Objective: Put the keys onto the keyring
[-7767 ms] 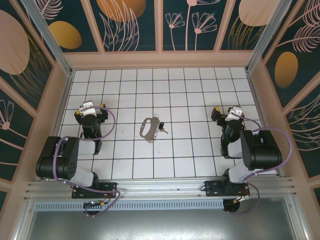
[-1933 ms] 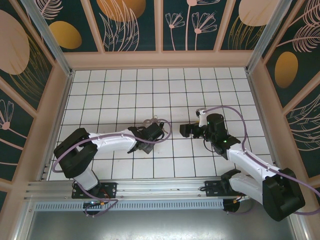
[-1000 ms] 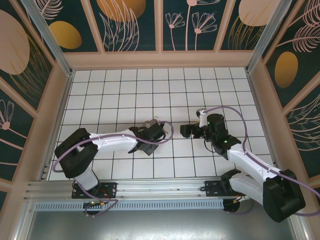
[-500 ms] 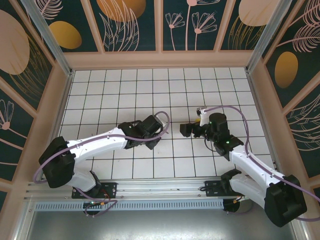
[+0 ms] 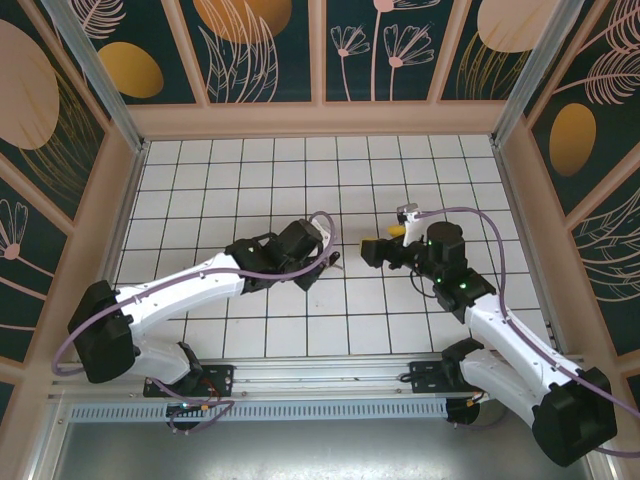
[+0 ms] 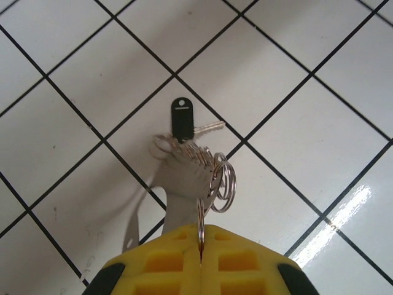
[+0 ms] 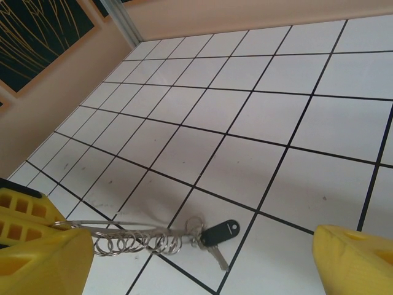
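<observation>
Pinching the keyring [image 6: 184, 178] tight in my left claw [image 6: 201, 236], I see its long axis run straight up the frame, the keys [image 6: 182, 120] at its far end. My right claw [image 7: 202, 241] gapes wide, empty; the keys sit low centre between its fingers, nearer it.

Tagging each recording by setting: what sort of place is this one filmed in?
Likely a purpose-built robot test cell: a white tiled floor boxed in by printed botanical wall panels, with the left arm and right arm bolted to an aluminium rail at the near edge.
</observation>
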Motion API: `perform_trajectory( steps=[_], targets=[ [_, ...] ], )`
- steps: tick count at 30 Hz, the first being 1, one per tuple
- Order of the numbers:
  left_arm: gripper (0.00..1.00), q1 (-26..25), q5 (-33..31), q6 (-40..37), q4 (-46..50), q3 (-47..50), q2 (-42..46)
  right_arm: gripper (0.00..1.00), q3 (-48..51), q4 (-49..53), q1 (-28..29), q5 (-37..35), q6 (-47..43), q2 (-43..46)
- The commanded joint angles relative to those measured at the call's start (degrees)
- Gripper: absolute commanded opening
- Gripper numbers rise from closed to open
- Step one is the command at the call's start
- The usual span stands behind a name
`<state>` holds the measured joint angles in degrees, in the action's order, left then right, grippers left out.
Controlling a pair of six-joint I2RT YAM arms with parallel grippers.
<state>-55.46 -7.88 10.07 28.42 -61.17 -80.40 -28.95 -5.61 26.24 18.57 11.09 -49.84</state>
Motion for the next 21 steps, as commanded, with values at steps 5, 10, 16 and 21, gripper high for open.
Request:
perform_trajectory(
  steps=[5, 10, 16, 21],
  targets=[
    [0.0, -0.3, 1.8, -1.5, -4.8, -1.3, 3.3, 0.86, -2.8, -2.3, 0.0, 1.3, 1.4, 0.4],
    [0.0, -0.3, 4.0, -1.4, -7.7, -1.4, 4.9, 0.79, -3.1, -2.0, 0.0, 1.9, 1.0, 0.9],
    [0.0, -0.3, 6.2, -1.4, -10.9, -0.8, 6.6, 0.67, -4.3, -1.0, 0.0, 3.5, -0.8, 1.4],
    [0.0, -0.3, 7.1, -2.0, -13.1, -0.8, 7.9, 0.62, -5.0, -1.0, 0.1, 6.6, -1.9, 2.3]
  ],
)
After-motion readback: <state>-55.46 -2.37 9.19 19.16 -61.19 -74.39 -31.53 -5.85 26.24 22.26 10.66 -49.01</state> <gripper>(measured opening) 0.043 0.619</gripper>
